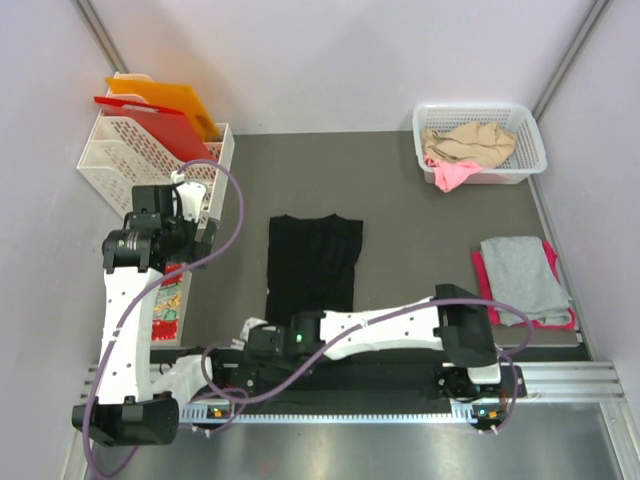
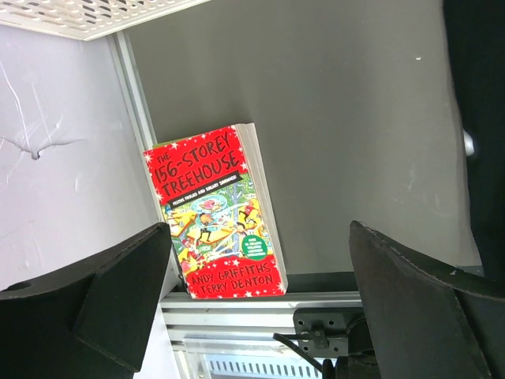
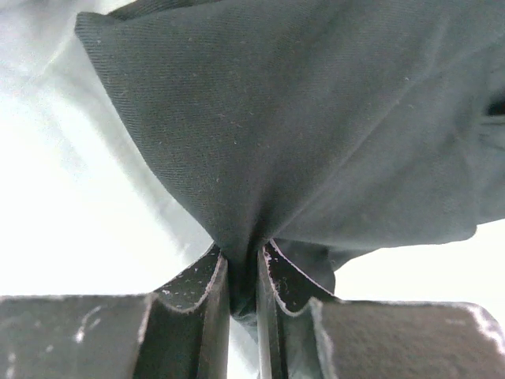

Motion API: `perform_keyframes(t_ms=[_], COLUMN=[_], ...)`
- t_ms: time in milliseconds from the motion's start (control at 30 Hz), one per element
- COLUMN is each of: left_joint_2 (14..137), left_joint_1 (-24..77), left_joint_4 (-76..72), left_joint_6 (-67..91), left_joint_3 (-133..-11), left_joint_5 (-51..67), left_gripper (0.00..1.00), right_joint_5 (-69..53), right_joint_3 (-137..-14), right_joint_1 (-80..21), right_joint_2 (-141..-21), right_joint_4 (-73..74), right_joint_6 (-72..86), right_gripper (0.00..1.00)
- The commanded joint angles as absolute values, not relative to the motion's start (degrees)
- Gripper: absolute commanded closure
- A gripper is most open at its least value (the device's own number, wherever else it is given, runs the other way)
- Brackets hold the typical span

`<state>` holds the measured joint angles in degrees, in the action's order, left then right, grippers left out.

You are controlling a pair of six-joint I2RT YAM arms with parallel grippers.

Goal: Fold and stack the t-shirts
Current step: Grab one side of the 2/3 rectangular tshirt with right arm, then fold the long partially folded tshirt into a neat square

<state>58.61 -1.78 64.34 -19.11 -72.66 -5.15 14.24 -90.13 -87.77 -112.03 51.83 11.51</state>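
Robot test cell in a lab

The left arm [image 1: 125, 325] and the right arm [image 1: 385, 330], both white with looping purple cables, are bolted to a slotted metal rail [image 1: 570, 375] at the near edge of a bench [image 1: 410, 190] covered by a grey mat. Plain white panel walls [image 1: 330, 60] with a metal corner post [image 1: 568, 60] box it in. Set out on the bench are a white plastic basket [image 1: 470, 107], a file rack [image 1: 120, 165], a children's book [image 2: 217, 213] and a black t-shirt [image 1: 312, 265].
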Motion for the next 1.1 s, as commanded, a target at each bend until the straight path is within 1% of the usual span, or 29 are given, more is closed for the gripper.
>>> perform_keyframes(t_ms=[0, 200, 300, 700, 1067], left_joint_2=[56.78, 56.08, 56.07, 56.95, 58.97], left_joint_1=[-1.85, -1.85, -1.85, -1.85, -1.85], left_joint_4=[63.81, 65.3, 65.74, 66.8, 67.24], left_joint_6=[-20.13, -21.62, -22.24, -23.82, -23.55], left_joint_3=[-73.3, -74.35, -74.88, -76.2, -77.08], left_joint_5=[-3.87, -3.87, -4.3, -5.71, -5.63], left_gripper=[0.01, 0.01, 0.01, 0.01, 0.01], right_joint_5=[13.09, 14.23, 17.04, 19.69, 19.6], right_joint_3=[-95.61, -102.38, -104.76, -110.65, -112.06], right_joint_1=[-91.31, -91.85, -90.97, -74.98, -67.24], right_joint_2=[-106.53, -105.12, -105.47, -107.05, -112.5], right_joint_4=[60.02, 64.24, 65.74, 61.53, 55.82], right_joint_6=[16.69, 19.16, 17.58, 9.85, 4.05], right_gripper=[0.93, 0.93, 0.93, 0.92, 0.92])
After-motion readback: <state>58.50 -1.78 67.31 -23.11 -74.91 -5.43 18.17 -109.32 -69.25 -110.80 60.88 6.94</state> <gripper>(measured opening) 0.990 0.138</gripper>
